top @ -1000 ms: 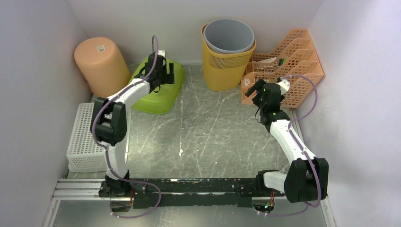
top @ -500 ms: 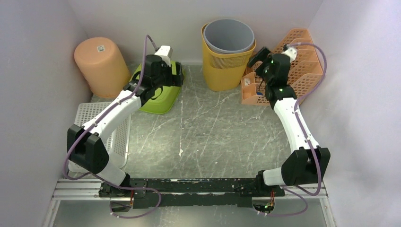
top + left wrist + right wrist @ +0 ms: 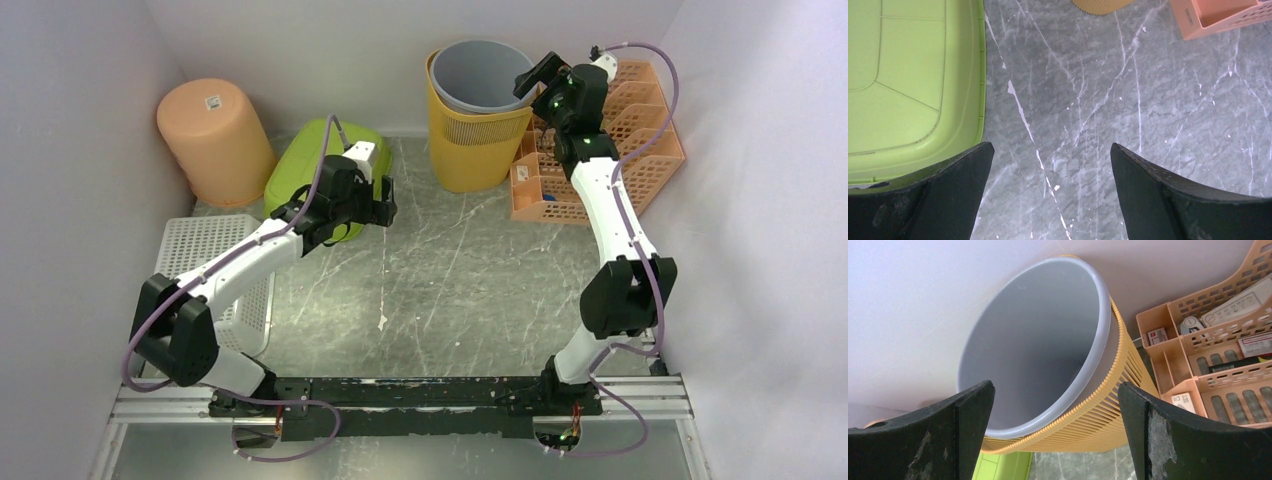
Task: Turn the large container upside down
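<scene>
The large lime-green basin (image 3: 300,165) lies bottom-up at the back left of the table, its ribbed underside facing up. That underside also fills the left of the left wrist view (image 3: 908,75). My left gripper (image 3: 378,208) is open and empty, just right of the basin, over bare table (image 3: 1050,147). My right gripper (image 3: 533,78) is open and empty, raised beside the right rim of the grey bin (image 3: 485,70). In the right wrist view (image 3: 1055,385) its jaws frame the rim of the grey bin (image 3: 1038,340), apart from it.
The grey bin sits nested in a yellow slatted basket (image 3: 480,150), also in the right wrist view (image 3: 1108,405). An orange desk organizer (image 3: 640,120) stands at the back right. An upturned peach bin (image 3: 215,135) stands back left. A white mesh basket (image 3: 190,290) lies at the left edge.
The green basin has gone from open side up, through a tilt, to bottom-up. My left gripper let go of its rim and pulled back right. My right gripper rose to the grey bin's rim.
</scene>
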Controlling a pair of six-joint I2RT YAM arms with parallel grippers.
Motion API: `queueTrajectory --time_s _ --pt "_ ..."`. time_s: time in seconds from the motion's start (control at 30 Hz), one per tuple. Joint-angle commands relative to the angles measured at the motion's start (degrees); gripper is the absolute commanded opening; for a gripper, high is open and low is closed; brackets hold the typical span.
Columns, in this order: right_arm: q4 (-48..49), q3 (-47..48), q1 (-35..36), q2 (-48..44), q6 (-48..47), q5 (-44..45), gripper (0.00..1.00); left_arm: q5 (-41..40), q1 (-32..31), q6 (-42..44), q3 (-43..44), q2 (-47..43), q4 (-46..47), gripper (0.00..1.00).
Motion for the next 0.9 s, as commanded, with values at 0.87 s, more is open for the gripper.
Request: queueTrajectory --time_s 0.87 --pt "-3.6 13.3 0.1 14.4 4.2 -1.6 0.85 0.8 -0.6 0.5 -8.0 -6.7 4.3 1.0"
